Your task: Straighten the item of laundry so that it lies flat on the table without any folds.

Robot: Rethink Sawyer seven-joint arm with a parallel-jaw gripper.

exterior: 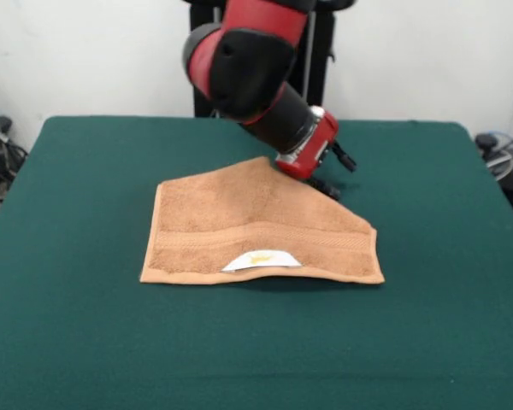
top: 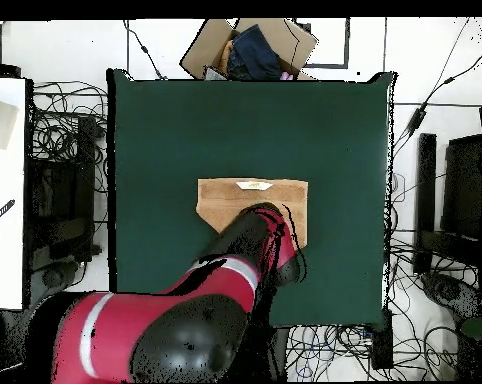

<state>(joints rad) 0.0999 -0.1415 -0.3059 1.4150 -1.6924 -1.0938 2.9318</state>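
Observation:
The orange-tan item of laundry (exterior: pixel 239 222) lies in the middle of the green table (exterior: pixel 77 222). Its woven band and white label (exterior: pixel 261 259) run along the near edge. The far right corner looks folded in, leaving a slanted edge on that side. My gripper (exterior: pixel 327 181) hangs low at the top of that slanted edge, right at the cloth; whether it holds the cloth I cannot make out. In the overhead view the red and black arm covers part of the item of laundry (top: pixel 230 195) on the table (top: pixel 165 130), and the label (top: pixel 253 185) shows.
A cardboard box (top: pixel 210 50) with dark cloth in it stands just past one table edge. Cables and black equipment (top: pixel 455 190) lie on the floor on both sides. A white surface (top: pixel 5 200) stands to the left.

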